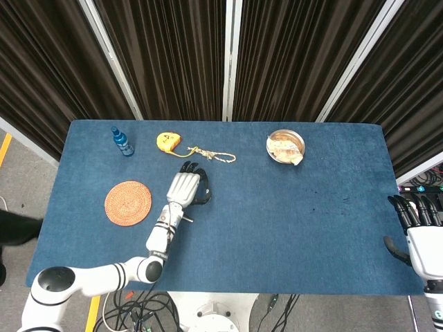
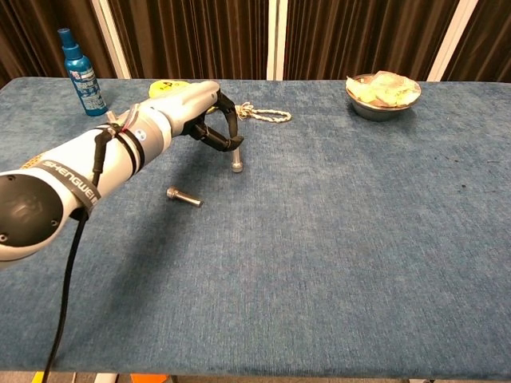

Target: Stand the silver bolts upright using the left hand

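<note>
In the chest view one silver bolt (image 2: pixel 238 159) stands upright on the blue table (image 2: pixel 335 239), its lower end on the cloth. My left hand (image 2: pixel 206 118) reaches over it and pinches its top between dark fingertips (image 2: pixel 232 143). From the head view the same left hand (image 1: pixel 185 189) covers that bolt. A second silver bolt (image 2: pixel 184 196) lies flat on its side, nearer to me and left of the standing one. My right hand (image 1: pixel 417 220) hangs off the table's right edge, fingers apart and holding nothing.
A blue bottle (image 2: pixel 82 72) stands at the far left. A yellow tape measure (image 2: pixel 168 84) and a pale rope (image 2: pixel 267 115) lie just behind the left hand. A metal bowl (image 2: pixel 382 92) sits far right, and an orange coaster (image 1: pixel 128 203) lies left of the arm.
</note>
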`<state>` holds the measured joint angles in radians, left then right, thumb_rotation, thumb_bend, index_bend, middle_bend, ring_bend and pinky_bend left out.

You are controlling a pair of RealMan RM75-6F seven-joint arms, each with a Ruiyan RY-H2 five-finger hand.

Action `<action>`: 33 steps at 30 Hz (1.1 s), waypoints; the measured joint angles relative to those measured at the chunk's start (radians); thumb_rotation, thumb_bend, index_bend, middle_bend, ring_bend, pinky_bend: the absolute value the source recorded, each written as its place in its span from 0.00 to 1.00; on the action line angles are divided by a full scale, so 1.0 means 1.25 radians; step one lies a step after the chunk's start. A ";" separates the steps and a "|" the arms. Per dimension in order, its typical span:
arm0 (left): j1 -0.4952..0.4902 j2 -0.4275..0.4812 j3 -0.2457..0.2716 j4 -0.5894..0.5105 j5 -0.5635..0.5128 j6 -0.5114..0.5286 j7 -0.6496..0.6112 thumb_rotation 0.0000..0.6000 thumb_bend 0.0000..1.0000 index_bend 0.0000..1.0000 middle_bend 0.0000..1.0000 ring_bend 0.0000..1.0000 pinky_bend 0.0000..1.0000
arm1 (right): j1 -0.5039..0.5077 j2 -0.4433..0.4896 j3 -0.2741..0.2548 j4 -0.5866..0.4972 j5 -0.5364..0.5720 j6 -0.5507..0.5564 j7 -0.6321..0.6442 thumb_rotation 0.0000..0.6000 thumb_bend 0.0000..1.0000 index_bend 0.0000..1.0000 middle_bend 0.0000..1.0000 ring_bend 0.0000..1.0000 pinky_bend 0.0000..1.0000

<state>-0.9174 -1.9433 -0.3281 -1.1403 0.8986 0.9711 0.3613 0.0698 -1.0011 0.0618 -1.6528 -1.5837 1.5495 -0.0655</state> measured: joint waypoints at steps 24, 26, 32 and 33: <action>0.090 0.242 0.068 -0.297 0.152 0.054 -0.026 1.00 0.29 0.43 0.27 0.07 0.00 | 0.017 -0.004 0.003 0.014 -0.015 -0.014 0.015 1.00 0.19 0.09 0.14 0.00 0.01; 0.112 0.287 0.102 -0.341 0.190 0.060 -0.032 1.00 0.28 0.44 0.27 0.07 0.00 | 0.017 -0.005 0.002 0.014 -0.015 -0.014 0.015 1.00 0.19 0.09 0.14 0.00 0.01; 0.150 0.306 0.197 -0.359 0.267 0.056 -0.037 1.00 0.26 0.46 0.26 0.07 0.00 | 0.016 -0.006 0.000 0.009 -0.017 -0.013 0.007 1.00 0.19 0.09 0.14 0.00 0.01; 0.152 0.300 0.202 -0.356 0.270 0.054 -0.036 1.00 0.26 0.46 0.26 0.07 0.00 | 0.016 -0.006 0.000 0.007 -0.017 -0.013 0.004 1.00 0.19 0.09 0.14 0.00 0.01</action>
<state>-0.7277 -1.5688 -0.0750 -1.5847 1.2367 1.0388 0.3165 0.0896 -1.0082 0.0614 -1.6435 -1.6054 1.5336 -0.0606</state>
